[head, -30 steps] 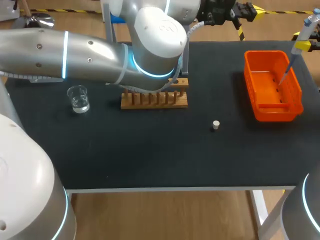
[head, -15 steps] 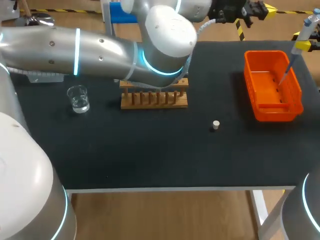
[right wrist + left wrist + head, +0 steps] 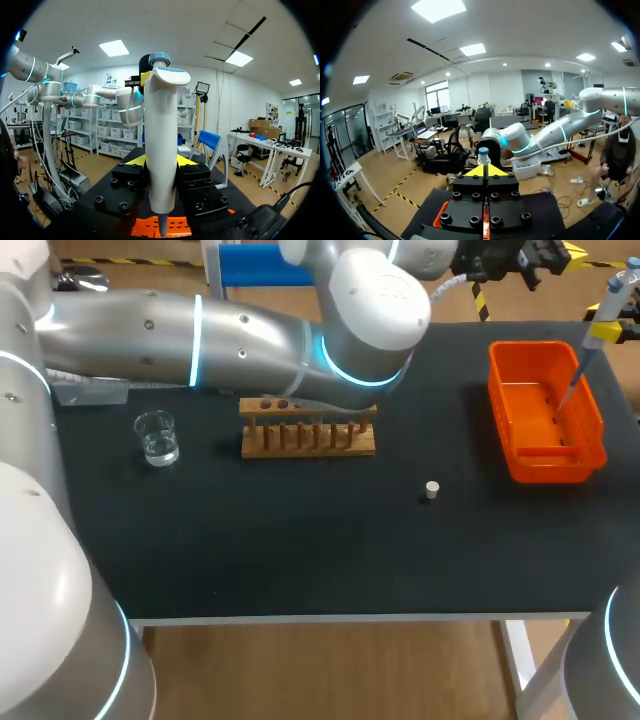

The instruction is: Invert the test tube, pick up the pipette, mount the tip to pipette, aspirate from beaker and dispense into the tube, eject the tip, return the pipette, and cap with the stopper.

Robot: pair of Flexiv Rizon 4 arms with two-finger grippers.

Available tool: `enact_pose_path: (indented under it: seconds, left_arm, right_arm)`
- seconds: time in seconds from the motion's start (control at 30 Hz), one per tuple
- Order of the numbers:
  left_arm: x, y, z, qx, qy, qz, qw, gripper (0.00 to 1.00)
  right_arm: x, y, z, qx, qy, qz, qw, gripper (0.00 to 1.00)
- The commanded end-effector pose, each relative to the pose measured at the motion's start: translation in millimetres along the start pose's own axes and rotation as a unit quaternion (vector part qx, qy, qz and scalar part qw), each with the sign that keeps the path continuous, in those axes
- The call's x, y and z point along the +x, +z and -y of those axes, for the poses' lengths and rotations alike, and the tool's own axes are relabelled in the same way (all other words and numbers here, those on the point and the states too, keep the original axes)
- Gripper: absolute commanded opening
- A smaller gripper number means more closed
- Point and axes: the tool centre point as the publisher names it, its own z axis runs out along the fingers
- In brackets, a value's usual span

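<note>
- Head view: the left arm stretches across the rear of the counter [image 3: 300, 550], and its claw [image 3: 555, 252] sits past the far edge. A wooden rack [image 3: 308, 430] stands mid-counter, with the beaker [image 3: 157, 437] off to its left. The stopper [image 3: 431, 490] lies alone between the rack and the orange bin [image 3: 592, 455]. The right claw [image 3: 608, 333] holds the pipette [image 3: 612, 295], whose thin end hangs over the bin.
- Left wrist view: the left claw's yellow tips are pressed together with nothing between them.
- Right wrist view: the right claw is clamped on the pipette's white body from both sides, and the nozzle points down above the bin.
</note>
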Motion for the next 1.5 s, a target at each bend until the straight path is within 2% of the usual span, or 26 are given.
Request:
enact_pose_path:
  seconds: [0.03,0.8,1.0,1.5]
  left_arm:
    - [-2.0,14.1,-6.9,0.031,-0.002,-0.004,1.000,0.00]
    - [3.8,47.9,-6.7,0.075,-0.029,-0.035,0.996,0.00]
    - [8.5,53.9,-5.7,0.093,-0.020,-0.031,0.995,0.00]
    - [7.6,65.8,-9.2,0.104,-0.006,-0.025,0.994,0.00]
  right_arm:
    - [0.3,-0.6,-0.7,0.001,0.000,0.000,1.000,0.00]
    - [0.3,-0.6,-0.7,0.001,0.000,0.000,1.000,0.00]
    - [0.3,-0.6,-0.7,0.001,0.000,0.000,1.000,0.00]
    - [0.3,-0.6,-0.7,0.001,0.000,0.000,1.000,0.00]
